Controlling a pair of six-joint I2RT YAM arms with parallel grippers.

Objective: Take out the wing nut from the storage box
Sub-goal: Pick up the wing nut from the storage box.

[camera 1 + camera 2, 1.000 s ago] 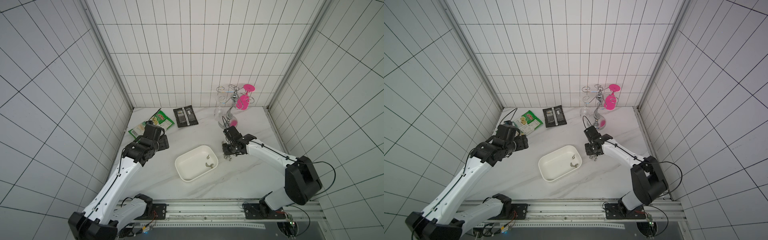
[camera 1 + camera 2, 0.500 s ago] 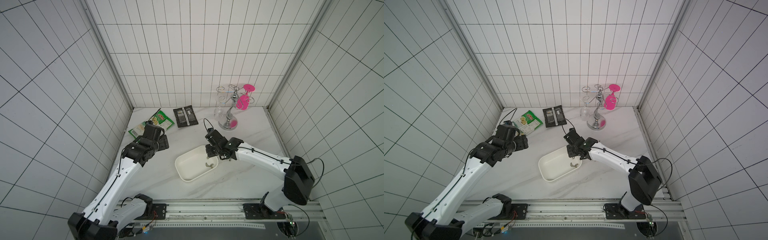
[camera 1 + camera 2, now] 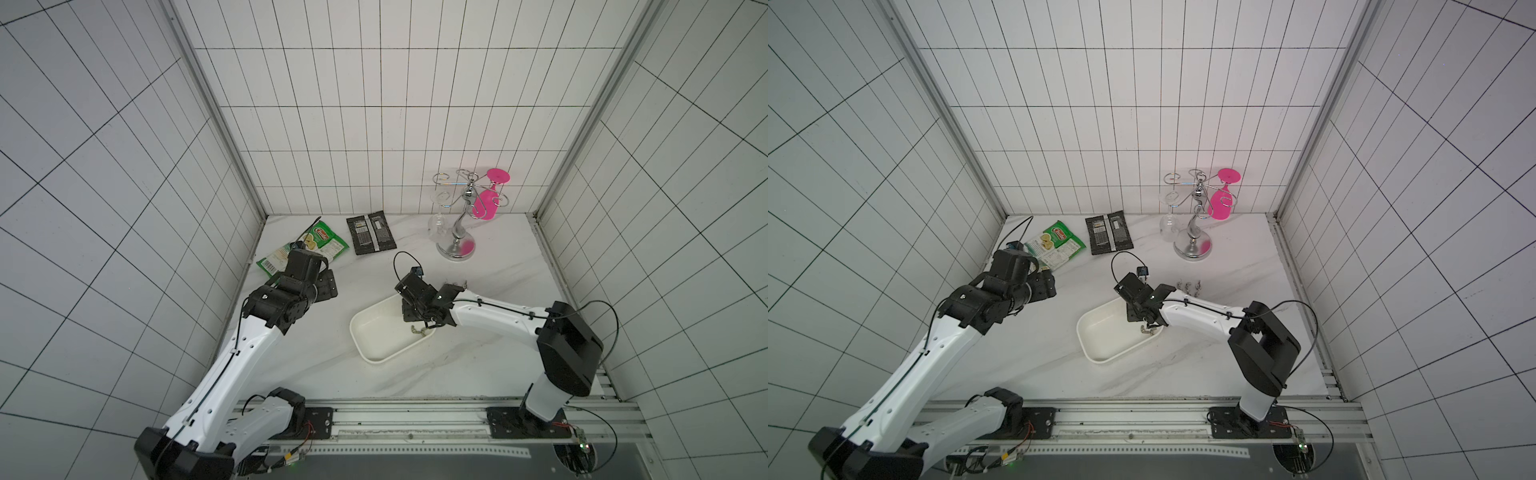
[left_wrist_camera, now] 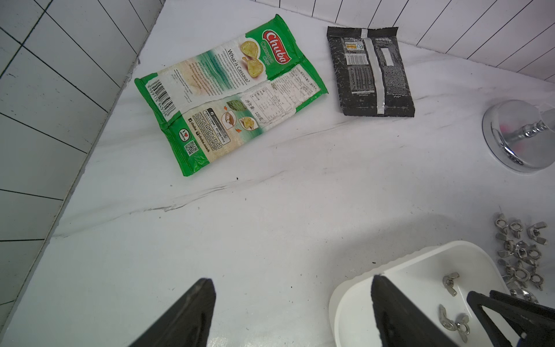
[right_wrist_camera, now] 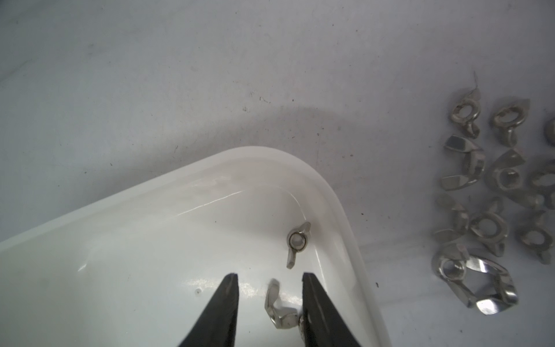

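Right wrist view: the right gripper stands part-open over a nut on the box floor. The fingers hover above it and nothing is clamped, likely lining up a pinch. In both top views the box sits lower centre. Parked aside, the left gripper gapes wide, empty.

The storage box is showing plain glossy white, its wing nuts are gleaming silver-grey, and the right fingers are showing black. The table is showing white marble with faint grey veins, and the wall tiles white with dark grout lines. The snack packet is showing green with a red logo, the other packet black with a silvery strip, and the hanging glass is glowing pink on a chrome rack.
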